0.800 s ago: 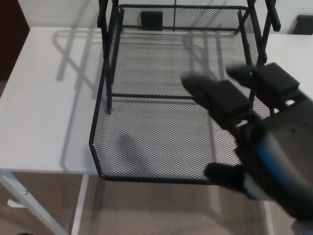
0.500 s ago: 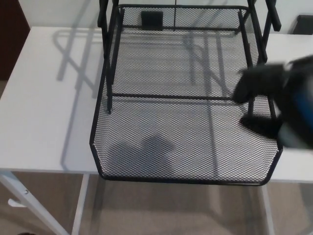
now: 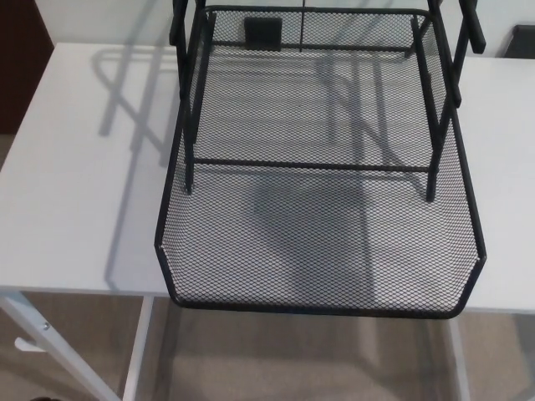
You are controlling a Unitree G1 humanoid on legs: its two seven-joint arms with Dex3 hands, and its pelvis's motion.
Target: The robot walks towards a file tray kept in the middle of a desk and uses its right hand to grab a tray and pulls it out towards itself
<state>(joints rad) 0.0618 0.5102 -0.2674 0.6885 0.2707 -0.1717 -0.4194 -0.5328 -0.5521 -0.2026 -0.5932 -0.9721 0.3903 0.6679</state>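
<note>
A black wire-mesh file tray [image 3: 318,309] lies pulled out toward me on the white desk [image 3: 84,167], its front rim hanging over the desk's near edge. Its rear sits inside the black frame [image 3: 185,125] of the file rack, whose posts rise at the left and right. A soft shadow falls on the mesh near the middle of the tray. Neither of my hands shows in the head view.
A small black plate [image 3: 262,33] is fixed at the back of the rack. A dark object [image 3: 524,40] sits at the desk's far right edge. The desk's white legs [image 3: 42,334] and a grey floor show below the near edge.
My right hand, which hung over the tray's right front part, rose to the right and has left the view. The tray stays where it was.
</note>
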